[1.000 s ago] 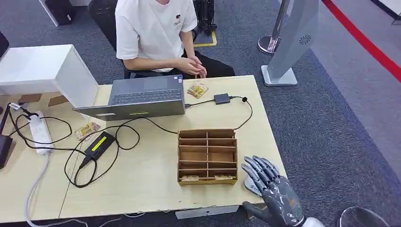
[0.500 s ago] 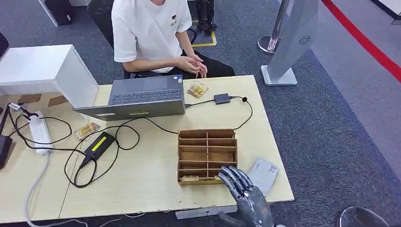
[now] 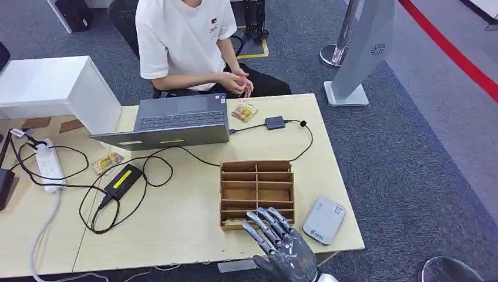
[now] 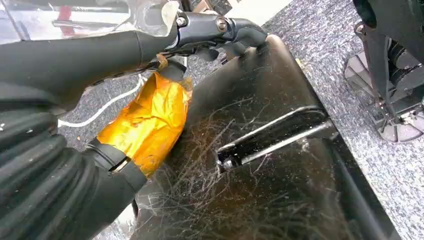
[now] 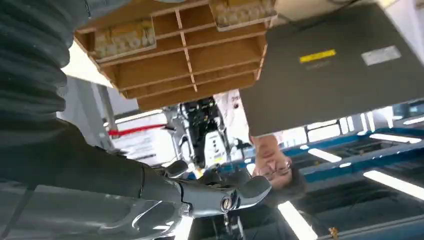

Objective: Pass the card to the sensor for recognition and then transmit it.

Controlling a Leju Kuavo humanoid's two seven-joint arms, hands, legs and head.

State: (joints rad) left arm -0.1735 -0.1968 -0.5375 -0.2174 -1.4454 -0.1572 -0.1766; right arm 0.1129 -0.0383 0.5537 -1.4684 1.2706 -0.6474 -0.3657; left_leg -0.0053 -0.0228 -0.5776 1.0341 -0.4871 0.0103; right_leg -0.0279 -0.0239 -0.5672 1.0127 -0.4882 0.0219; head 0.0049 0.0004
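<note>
A brown cardboard box (image 3: 256, 176) with several compartments stands on the table's front right. Yellowish cards (image 3: 234, 222) lie in its front row. My right hand (image 3: 281, 245) hovers over that front row with fingers spread and nothing in it, hiding the right front compartment. In the right wrist view the same hand (image 5: 192, 196) is stretched out empty, apart from the box (image 5: 190, 65) and its two card stacks (image 5: 122, 37). The grey-white sensor (image 3: 324, 220) lies just right of the box. My left hand (image 4: 200, 30) hangs beside my body, holding nothing.
A person in a white shirt (image 3: 182, 35) sits behind the table (image 3: 176, 235) at a grey laptop (image 3: 176, 120). More cards (image 3: 244, 111) lie by the laptop, and others (image 3: 107, 161) at the left. Cables, a black adapter (image 3: 122, 179) and a power strip (image 3: 50, 164) cover the left side.
My right hand has moved left, from over the sensor to the front row of the box. The sensor now lies uncovered. The person has shifted slightly.
</note>
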